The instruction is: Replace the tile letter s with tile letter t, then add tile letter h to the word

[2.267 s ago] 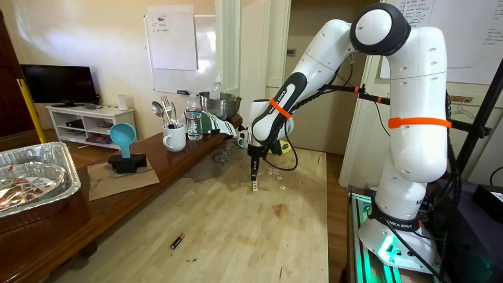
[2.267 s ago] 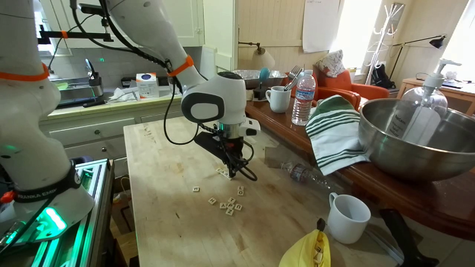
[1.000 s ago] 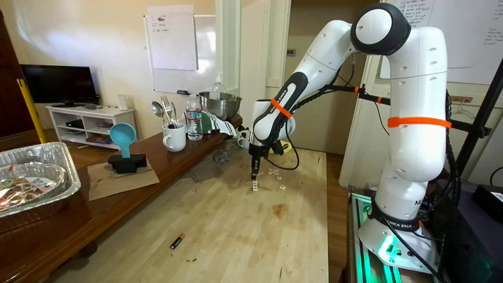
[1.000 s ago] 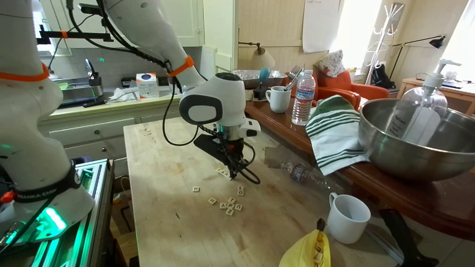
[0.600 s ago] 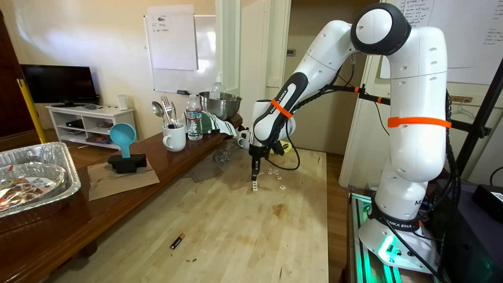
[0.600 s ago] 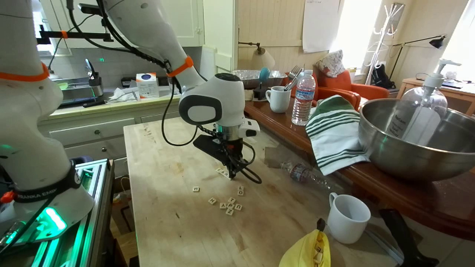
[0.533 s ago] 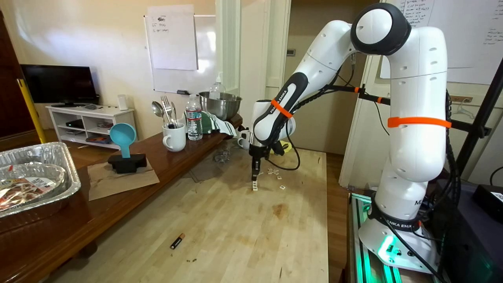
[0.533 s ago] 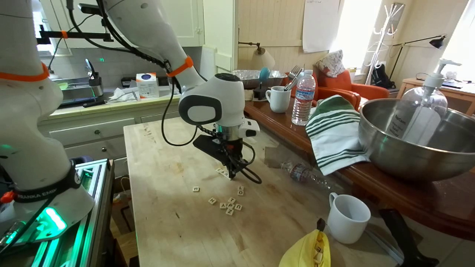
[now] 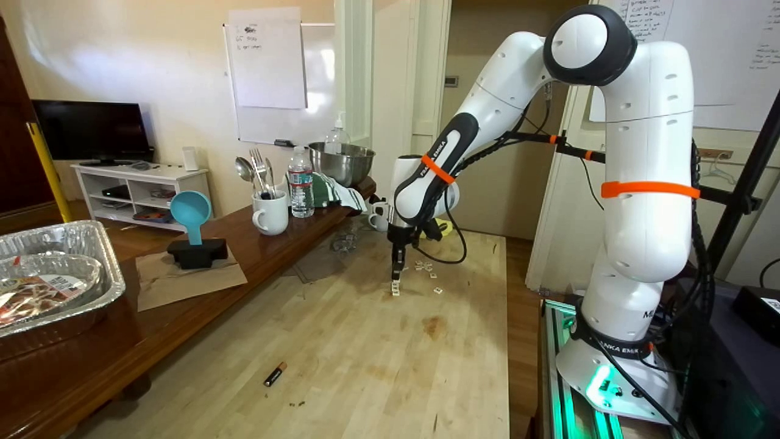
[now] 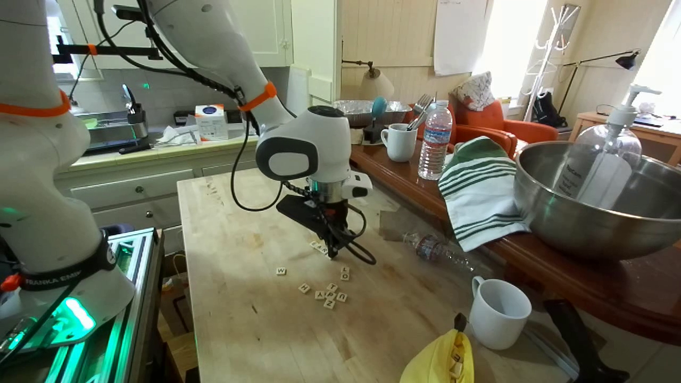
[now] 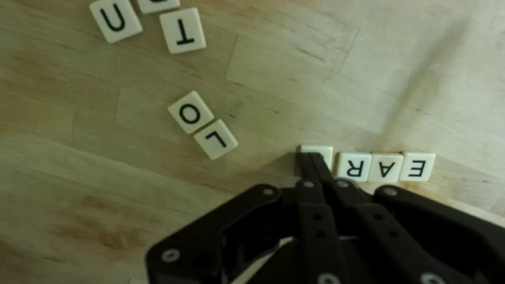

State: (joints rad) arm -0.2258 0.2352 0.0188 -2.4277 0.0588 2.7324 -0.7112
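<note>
While arm [image 9: 490, 85] arches over table [image 9: 378, 353], fingers [image 11: 314, 167] point down; pressed together above 1 tile [image 11: 324, 152].

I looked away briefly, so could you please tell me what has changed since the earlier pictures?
The shut gripper shifted slightly to the right in an exterior view; nothing was visibly taken hold of or let go. I cannot tell whether the partly hidden tile beside the R tile moved. The T tile, W tile and battery stayed put.
</note>
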